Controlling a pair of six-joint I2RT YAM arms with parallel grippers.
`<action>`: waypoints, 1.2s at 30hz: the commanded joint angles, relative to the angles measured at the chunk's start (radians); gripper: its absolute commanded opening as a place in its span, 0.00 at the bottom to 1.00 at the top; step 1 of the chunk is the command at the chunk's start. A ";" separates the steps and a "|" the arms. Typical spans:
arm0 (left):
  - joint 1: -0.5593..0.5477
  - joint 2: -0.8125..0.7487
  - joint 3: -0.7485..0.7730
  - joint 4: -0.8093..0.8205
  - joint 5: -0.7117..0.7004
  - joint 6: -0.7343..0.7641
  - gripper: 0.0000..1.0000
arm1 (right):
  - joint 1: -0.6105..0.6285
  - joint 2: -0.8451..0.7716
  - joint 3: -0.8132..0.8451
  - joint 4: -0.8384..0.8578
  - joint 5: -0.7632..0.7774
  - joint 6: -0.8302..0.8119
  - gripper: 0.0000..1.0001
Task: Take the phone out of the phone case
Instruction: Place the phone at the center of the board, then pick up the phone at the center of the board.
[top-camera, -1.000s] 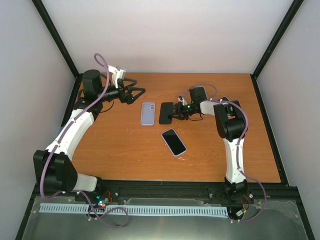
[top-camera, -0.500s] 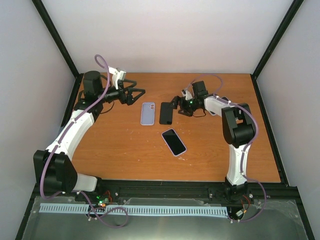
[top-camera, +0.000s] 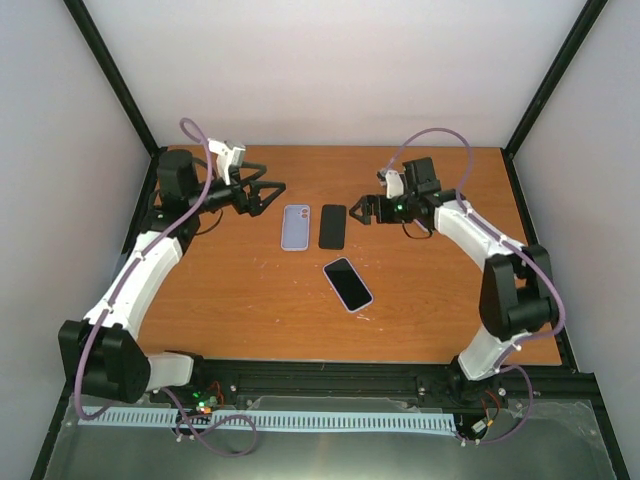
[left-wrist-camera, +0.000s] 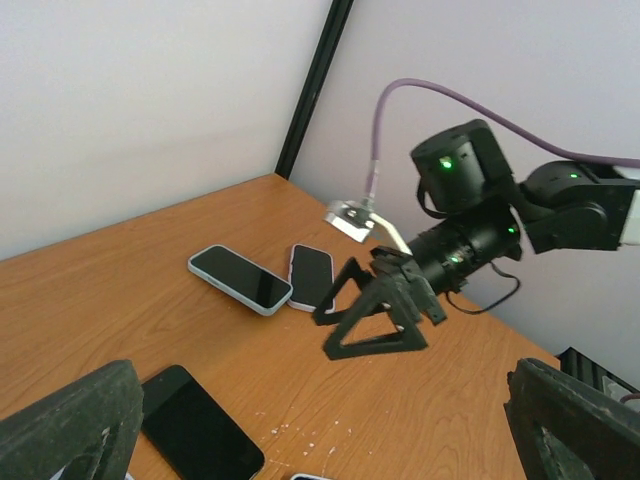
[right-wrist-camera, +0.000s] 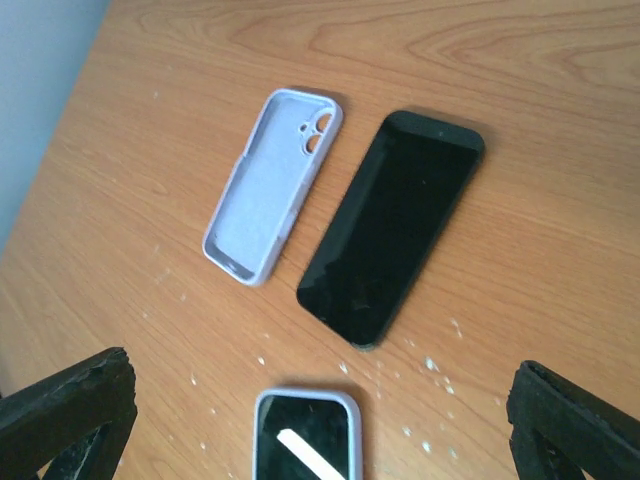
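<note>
Top external view puts the black phone (top-camera: 332, 226) flat on the orange wooden worktop (top-camera: 240, 300), bare, with no cover around it. It lies toward the far side, roughly midway between the two arms. Just to its left, parallel and slightly apart from it, lies the empty lavender phone case (top-camera: 295, 226) with its hollow side up. A second phone (top-camera: 347, 283) sits nearer the arm bases, turned at an angle; it has a pale lavender rim around its dark screen and is well clear of the other two. The right hand (top-camera: 355, 212) hovers just right of the black phone with its fingers spread wide, gripping nothing and not touching the phone. The left hand (top-camera: 268, 198) hangs near the far left corner, left of the empty case, likewise spread wide and empty. In the right wrist view, the hand's own fingers (right-wrist-camera: 70, 415) stand far apart in the lower corners. Between them the case (right-wrist-camera: 272, 183) shows its camera cut-out at the far end, the black phone (right-wrist-camera: 392, 227) lies alongside it, and the rimmed phone (right-wrist-camera: 305, 440) is cut off by the bottom edge. The left wrist view shows the right hand (left-wrist-camera: 378, 322) from the front, its jaws apart above bare wood.
</note>
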 joint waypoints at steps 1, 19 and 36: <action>0.017 -0.053 -0.017 0.002 -0.017 0.027 1.00 | 0.001 -0.112 -0.096 -0.070 0.122 -0.184 1.00; 0.041 -0.139 -0.085 0.002 -0.045 0.030 1.00 | 0.330 -0.302 -0.327 -0.120 0.480 -0.272 1.00; 0.046 -0.152 -0.115 0.021 -0.048 0.020 1.00 | 0.459 -0.047 -0.231 -0.177 0.549 -0.110 1.00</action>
